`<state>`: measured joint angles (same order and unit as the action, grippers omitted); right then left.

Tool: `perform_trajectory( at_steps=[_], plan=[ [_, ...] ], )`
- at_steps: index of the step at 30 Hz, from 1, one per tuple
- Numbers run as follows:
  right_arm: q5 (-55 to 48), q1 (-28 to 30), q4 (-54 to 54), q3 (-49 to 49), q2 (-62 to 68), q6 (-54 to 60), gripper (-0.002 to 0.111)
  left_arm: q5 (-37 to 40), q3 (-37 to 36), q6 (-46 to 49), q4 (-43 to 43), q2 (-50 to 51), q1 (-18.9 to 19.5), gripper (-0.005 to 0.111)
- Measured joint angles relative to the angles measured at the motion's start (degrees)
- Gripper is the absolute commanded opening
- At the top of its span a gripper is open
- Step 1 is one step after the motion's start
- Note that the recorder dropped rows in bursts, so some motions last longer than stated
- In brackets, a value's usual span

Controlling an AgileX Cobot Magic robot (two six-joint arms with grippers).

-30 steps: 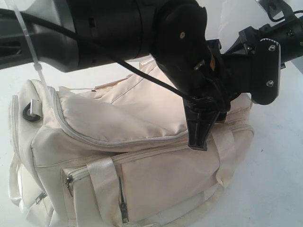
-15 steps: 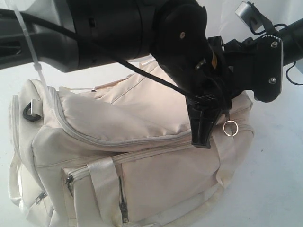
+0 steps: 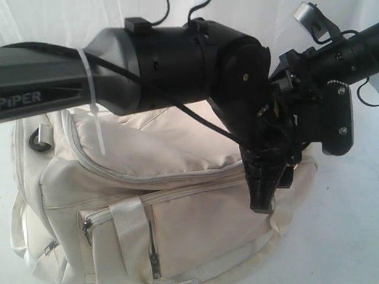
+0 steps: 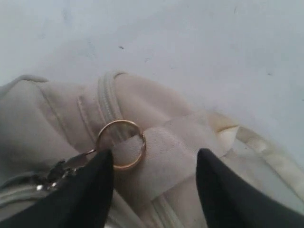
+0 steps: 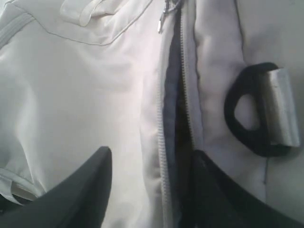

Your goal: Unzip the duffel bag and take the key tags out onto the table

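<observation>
The cream-white duffel bag (image 3: 148, 195) lies on its side on the white table (image 3: 343, 225). My left gripper (image 3: 262, 198) points down at the bag's right end. In the left wrist view it (image 4: 156, 154) stands open over a webbing handle (image 4: 171, 156), with the gold ring (image 4: 121, 151) of a zipper pull touching one fingertip (image 4: 105, 159). My right gripper (image 5: 152, 154) is open over a partly open grey zipper (image 5: 172, 95) showing grey lining; one finger (image 5: 204, 175) sits at the slit. The key tags are hidden.
A black strap ring with a metal clip (image 5: 259, 111) sits beside the open zipper. Another black ring (image 3: 38, 142) is at the bag's left end. Side-pocket zippers (image 3: 155, 260) face the camera. Both arms crowd over the bag's right end.
The left arm has swung lower and across the bag, and its gripper has dropped. The gold ring, dangling free half a second ago, is now behind the gripper. The right gripper has lowered slightly.
</observation>
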<state>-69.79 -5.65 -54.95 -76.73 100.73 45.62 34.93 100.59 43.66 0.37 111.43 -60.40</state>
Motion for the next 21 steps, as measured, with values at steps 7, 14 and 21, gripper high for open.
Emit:
perform_trajectory(
  at_steps=[7,14,21],
  plan=[
    [0.9,0.4,1.5,0.0,0.2,0.0,0.047,-6.6,0.0,19.1,0.7,1.2,0.0,0.059],
    [1.8,0.2,0.4,0.0,0.2,0.0,0.047,-7.6,0.0,20.2,0.6,1.2,-0.4,0.059],
    [3.0,3.4,0.0,-0.2,0.0,-0.9,0.047,-6.9,0.0,20.9,1.2,1.3,-0.9,0.059]
  ],
)
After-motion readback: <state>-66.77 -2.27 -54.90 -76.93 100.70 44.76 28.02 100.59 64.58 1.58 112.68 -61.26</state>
